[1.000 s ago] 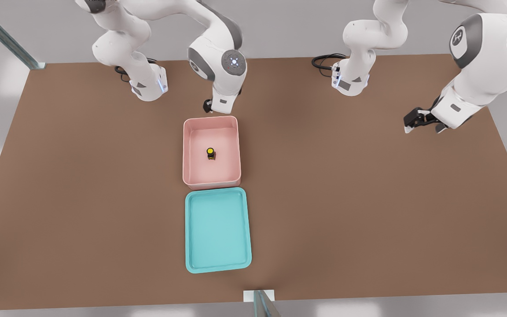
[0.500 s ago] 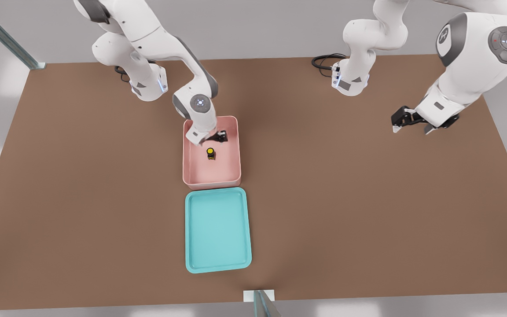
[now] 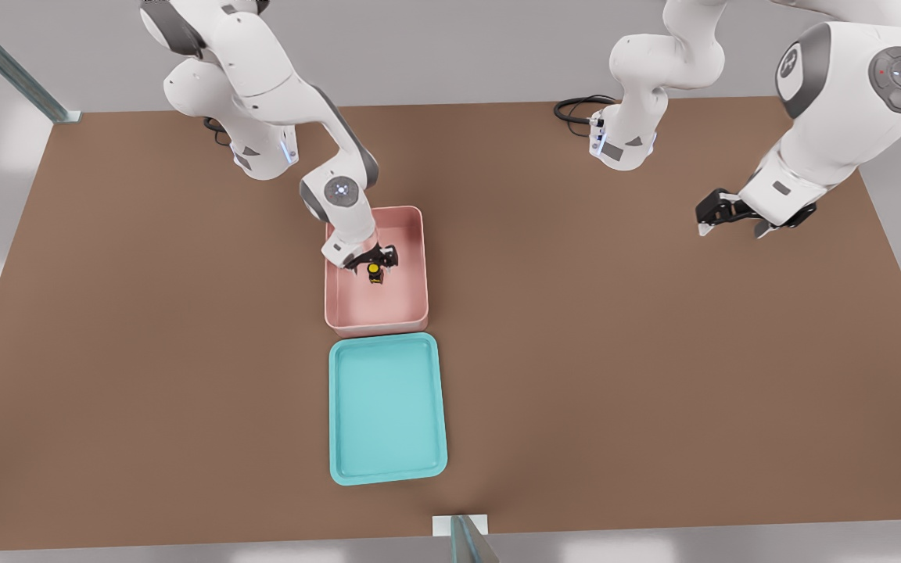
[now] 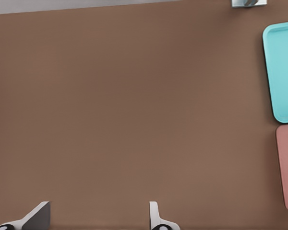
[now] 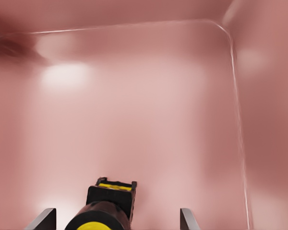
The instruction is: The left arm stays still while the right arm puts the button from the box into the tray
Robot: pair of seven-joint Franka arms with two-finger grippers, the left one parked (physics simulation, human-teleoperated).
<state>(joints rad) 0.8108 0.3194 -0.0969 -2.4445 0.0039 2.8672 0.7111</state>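
Claw: the right arm's claw (image 3: 373,261) is lowered inside the box, directly over the button; in the right wrist view its two fingertips (image 5: 46,219) stand spread apart, one on each side of the button, with a gap between each tip and the button, so it is released and grasping nothing.
Button: the button (image 3: 374,271) stands on the floor of the box, near the middle, yellow cap up on its black body; in the right wrist view the cap and body (image 5: 105,207) sit between the fingertips.
Box: the pale pink box (image 3: 414,301) lies on the desk with its tall walls around the button and the claw; its near short wall lies just beside the tray's far rim, and whether the two touch cannot be told.
Tray: the turquoise tray (image 3: 388,471) lies flat on the desk, just beyond the box toward the camera in the front view, and holds nothing.
Right arm: the right arm (image 3: 278,86) reaches from its base at the far edge, on the front view's left, down into the box.
Desk: the brown desk (image 3: 654,375) carries the box and tray in a line near its middle.
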